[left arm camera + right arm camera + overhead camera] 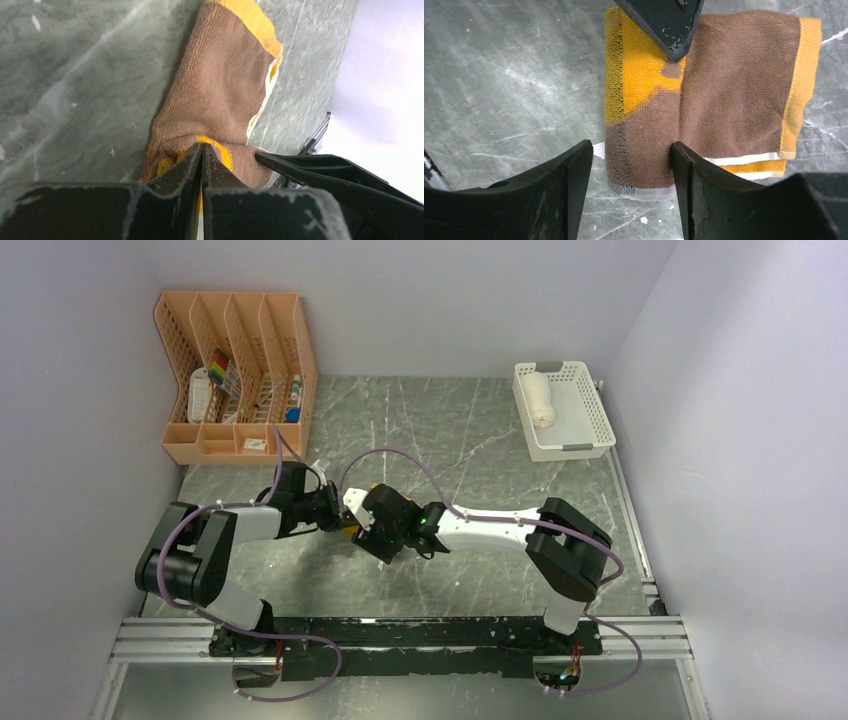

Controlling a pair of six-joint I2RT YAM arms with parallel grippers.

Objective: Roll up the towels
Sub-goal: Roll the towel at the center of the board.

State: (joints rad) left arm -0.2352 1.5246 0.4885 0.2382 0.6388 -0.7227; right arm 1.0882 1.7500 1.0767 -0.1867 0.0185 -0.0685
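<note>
A brown towel (734,85) with yellow and white trim lies on the grey marbled table, its left part folded into a loose roll with a yellow underside showing. It also shows in the left wrist view (220,85). My left gripper (202,147) is shut, its tips touching the yellow fold of this towel; its tip also shows in the right wrist view (671,47). My right gripper (630,147) is open, its fingers on either side of the rolled end. A cream-white towel (540,400) lies rolled in the basket. No separate mustard towel is in view.
A white mesh basket (590,425) stands at the back right. An orange desk organizer (235,370) with small items stands at the back left. Both grippers (355,525) meet at the table's middle left, hiding most of the towel from above.
</note>
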